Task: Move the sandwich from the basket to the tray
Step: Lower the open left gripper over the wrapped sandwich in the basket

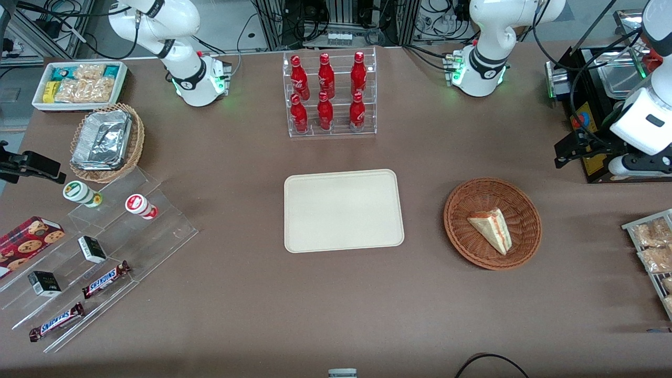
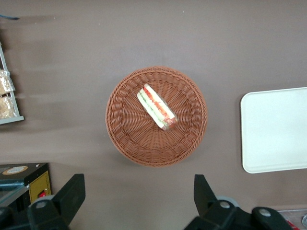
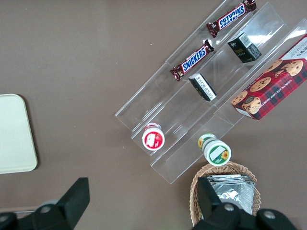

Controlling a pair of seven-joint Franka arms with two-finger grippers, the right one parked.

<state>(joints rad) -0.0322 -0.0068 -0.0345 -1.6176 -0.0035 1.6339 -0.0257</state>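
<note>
The sandwich (image 1: 491,228) (image 2: 157,106), a pale wedge with red and yellow-green filling along its cut edge, lies in the round reddish-brown wicker basket (image 1: 457,220) (image 2: 115,120). The cream tray (image 1: 344,210) (image 2: 276,129) sits bare beside the basket, toward the parked arm's end. My gripper (image 2: 138,181) (image 1: 569,152) hangs high over the table, farther from the front camera than the basket and toward the working arm's end. Its fingers (image 2: 72,191) are open wide with only bare table between them, apart from the basket.
A black box with a yellow label (image 1: 590,157) (image 2: 24,184) stands close by the gripper. A wire rack of snack packets (image 1: 653,247) (image 2: 5,96) lies at the working arm's end. A clear rack of red bottles (image 1: 331,94) stands farther from the front camera than the tray.
</note>
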